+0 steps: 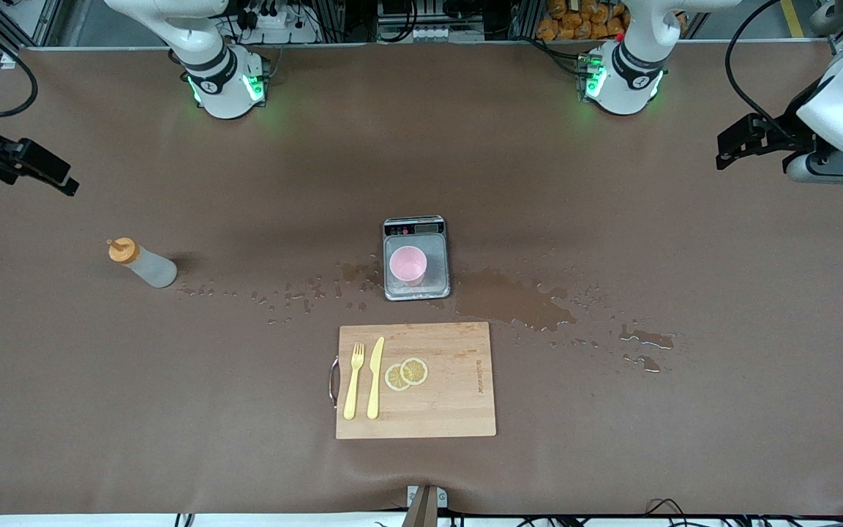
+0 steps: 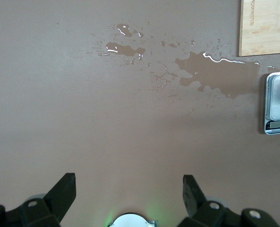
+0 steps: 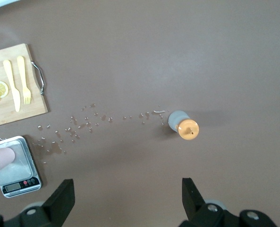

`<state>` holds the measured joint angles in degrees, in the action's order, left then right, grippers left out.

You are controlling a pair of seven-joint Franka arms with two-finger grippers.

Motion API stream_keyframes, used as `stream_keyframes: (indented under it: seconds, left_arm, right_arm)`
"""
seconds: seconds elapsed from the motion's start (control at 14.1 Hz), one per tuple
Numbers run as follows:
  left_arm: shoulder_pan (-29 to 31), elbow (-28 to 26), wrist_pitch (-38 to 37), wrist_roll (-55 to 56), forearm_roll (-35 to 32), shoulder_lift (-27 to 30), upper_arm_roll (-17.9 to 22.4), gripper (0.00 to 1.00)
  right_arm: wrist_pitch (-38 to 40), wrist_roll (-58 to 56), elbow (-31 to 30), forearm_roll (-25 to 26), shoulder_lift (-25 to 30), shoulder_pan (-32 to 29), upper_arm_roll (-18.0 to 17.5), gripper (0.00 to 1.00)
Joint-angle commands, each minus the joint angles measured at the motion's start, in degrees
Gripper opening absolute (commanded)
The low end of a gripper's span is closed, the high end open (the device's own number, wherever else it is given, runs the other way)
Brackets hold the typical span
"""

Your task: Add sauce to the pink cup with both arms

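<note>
Sauce [image 1: 143, 264] stands upright on the worktop [image 1: 685, 410] toward the right arm's end, well apart from the pink cup [image 1: 408, 263] on the grey scale [image 1: 416, 258]. Right gripper [image 3: 128, 198] hangs over the bottle, left gripper [image 2: 129, 194] over bare worktop near a spill [image 2: 220, 73]; both fingers spread wide, holding nothing.

The cup [image 1: 408, 263] stands on the scale [image 1: 416, 258] at mid-table. Nearer the front camera lies the cutting board [image 1: 416, 380], bearing a fork [image 1: 353, 380] beside a knife [image 1: 375, 377] and two overlapping lemon slices [image 1: 406, 373]. The sauce bottle [image 1: 142, 262] stands upright, it seems, well apart toward the right arm's end. A puddle [image 1: 513, 300] lies just beside the scale toward the left arm's end, with droplets [image 1: 282, 294] between scale and bottle.
</note>
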<state>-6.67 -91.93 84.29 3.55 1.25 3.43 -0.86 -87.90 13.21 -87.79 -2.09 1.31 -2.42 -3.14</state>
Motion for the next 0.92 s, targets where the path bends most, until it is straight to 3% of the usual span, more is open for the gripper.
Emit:
stream_keyframes:
  seconds: [0.0, 0.85]
  left_arm:
    - [-0.3, 0.5, 0.0, 0.8, 0.0, -0.1, 0.1, 1.00]
    - [-0.4, 0.4, 2.7, 2.6, -3.9, -0.2, -0.5, 1.00]
  right_arm:
    - [1.7, -0.3, 5.5, 1.7, -3.2, 1.4, 0.5, 1.00]
    - [1.8, -0.8, 3.9, 3.0, -3.4, 2.1, 0.4, 1.00]
